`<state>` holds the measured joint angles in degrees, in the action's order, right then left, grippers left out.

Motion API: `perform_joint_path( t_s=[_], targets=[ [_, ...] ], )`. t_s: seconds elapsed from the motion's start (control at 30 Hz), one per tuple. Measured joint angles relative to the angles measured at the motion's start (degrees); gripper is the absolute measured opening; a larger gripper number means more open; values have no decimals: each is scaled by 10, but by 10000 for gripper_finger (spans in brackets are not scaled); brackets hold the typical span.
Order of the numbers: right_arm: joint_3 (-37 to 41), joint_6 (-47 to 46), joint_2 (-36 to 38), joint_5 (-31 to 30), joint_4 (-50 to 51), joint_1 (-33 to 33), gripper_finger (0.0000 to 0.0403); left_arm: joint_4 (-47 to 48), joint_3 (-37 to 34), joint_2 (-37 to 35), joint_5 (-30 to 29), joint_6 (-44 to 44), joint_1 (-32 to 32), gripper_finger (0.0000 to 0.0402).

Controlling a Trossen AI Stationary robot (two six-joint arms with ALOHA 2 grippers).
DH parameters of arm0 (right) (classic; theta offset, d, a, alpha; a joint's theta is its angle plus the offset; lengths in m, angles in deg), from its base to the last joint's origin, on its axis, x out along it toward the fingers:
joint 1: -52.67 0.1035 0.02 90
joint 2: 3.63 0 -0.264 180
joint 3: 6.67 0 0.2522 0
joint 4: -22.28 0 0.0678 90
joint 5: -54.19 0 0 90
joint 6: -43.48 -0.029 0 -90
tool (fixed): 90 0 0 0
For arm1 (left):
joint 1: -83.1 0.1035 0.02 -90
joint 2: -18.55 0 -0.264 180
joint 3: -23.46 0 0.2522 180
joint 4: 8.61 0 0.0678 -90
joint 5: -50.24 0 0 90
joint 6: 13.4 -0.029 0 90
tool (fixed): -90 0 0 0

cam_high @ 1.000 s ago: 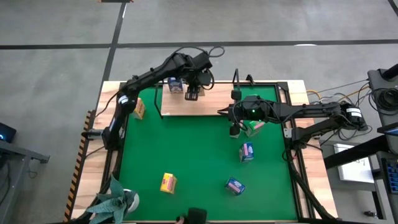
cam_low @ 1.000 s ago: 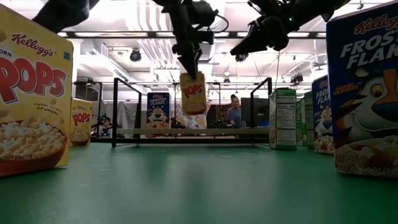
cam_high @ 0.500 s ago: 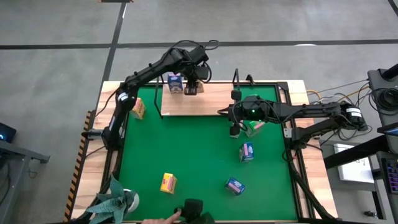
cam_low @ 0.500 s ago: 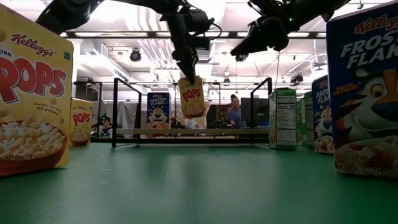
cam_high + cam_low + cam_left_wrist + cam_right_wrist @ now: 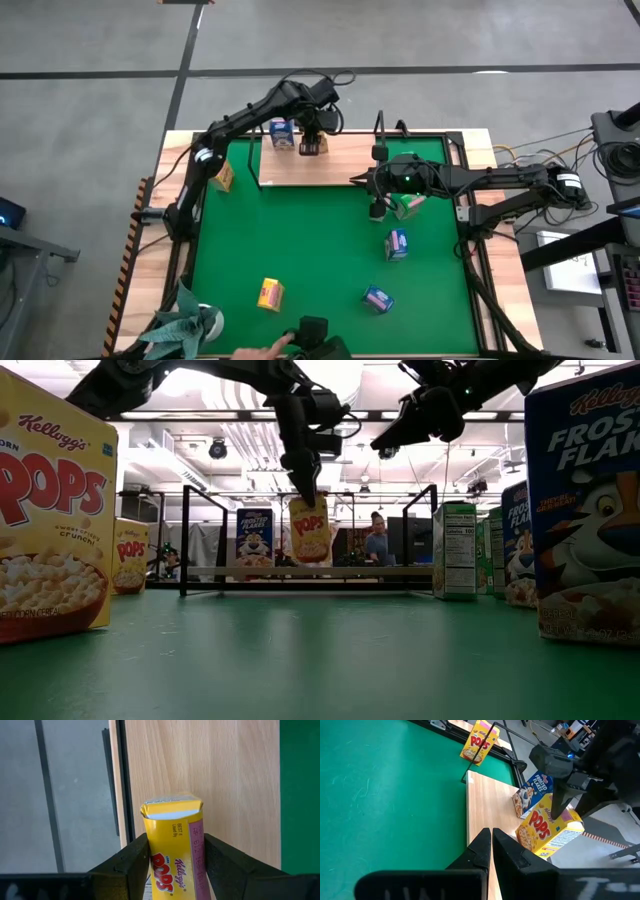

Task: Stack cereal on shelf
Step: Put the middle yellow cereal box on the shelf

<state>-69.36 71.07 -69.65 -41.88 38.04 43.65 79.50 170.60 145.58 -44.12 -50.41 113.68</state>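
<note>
The left gripper (image 5: 305,495) grasps a yellow box (image 5: 309,531) over the shelf (image 5: 330,165); released tilted, it may topple. The right gripper (image 5: 488,845) is clenched, empty.

Background stuff first: the flat green mat (image 5: 320,250) covers most of the light wooden tabletop (image 5: 495,300), which only shows as a border around it. A spiky green plant (image 5: 185,322) (fake or real, can't tell) sits at the near left corner. Grey concrete floor (image 5: 90,90) all around, crossed by dark seam lines. Loose black cables (image 5: 520,150) trail off the right side. Low view catches a person in blue (image 5: 377,542) way back in the room.
</note>
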Motion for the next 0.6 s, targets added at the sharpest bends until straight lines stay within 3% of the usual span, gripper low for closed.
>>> perform_joint_path(
  t_s=[0.6],
  targets=[
    [0,-1,0,0,2,0,9,-13,0,9,-2,-1,0,158]
  ],
)
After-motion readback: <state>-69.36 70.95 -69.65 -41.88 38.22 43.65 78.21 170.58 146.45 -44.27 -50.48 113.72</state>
